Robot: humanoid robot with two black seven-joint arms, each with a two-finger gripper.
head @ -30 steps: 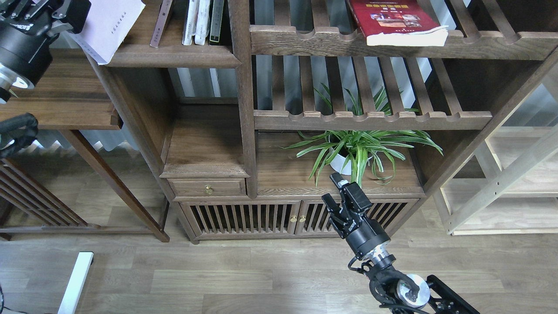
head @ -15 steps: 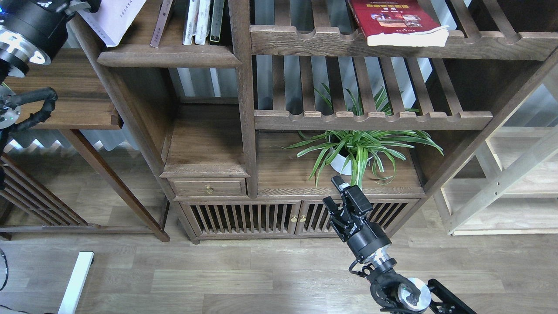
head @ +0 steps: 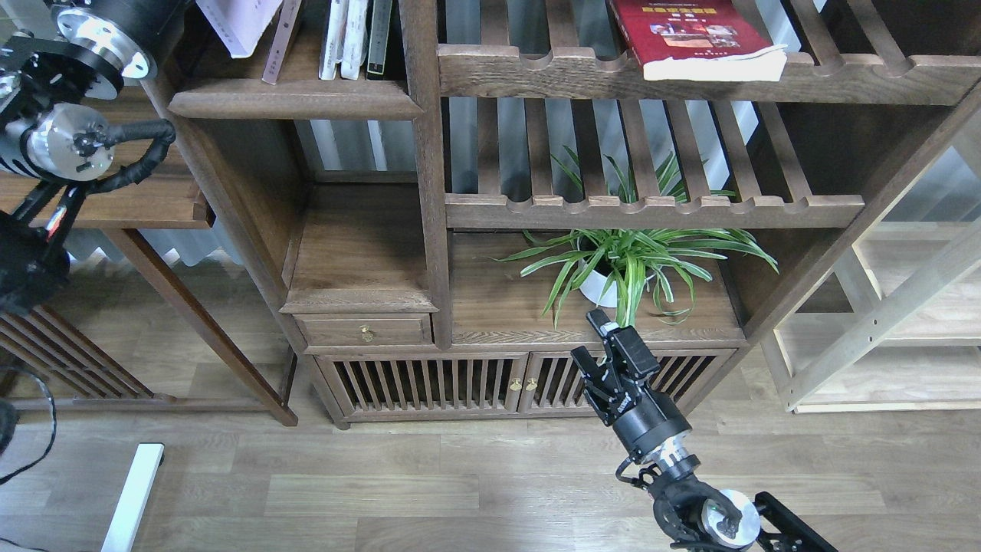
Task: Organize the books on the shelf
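Note:
The white and lavender book (head: 239,23) hangs tilted at the top edge, just above the left end of the solid dark-brown shelf (head: 295,100). My left arm (head: 100,34) reaches up to it; the fingers are cut off by the top edge and the book stays aloft in their hold. The red book (head: 693,34) with a yellow title lies flat on the upper slatted shelf at the right. I cannot pick out the dark maroon book. My right gripper (head: 592,341) is open and empty, low in front of the cabinet doors.
A thin book (head: 282,42) leans on the solid shelf beside several upright books (head: 354,38). A post (head: 425,153) bounds the shelf's right end. A potted spider plant (head: 625,264) stands above my right gripper. A side table (head: 115,195) sits left.
My left arm has swung right and up, carrying the white book a little further over the solid shelf's left end. My right gripper has barely moved.

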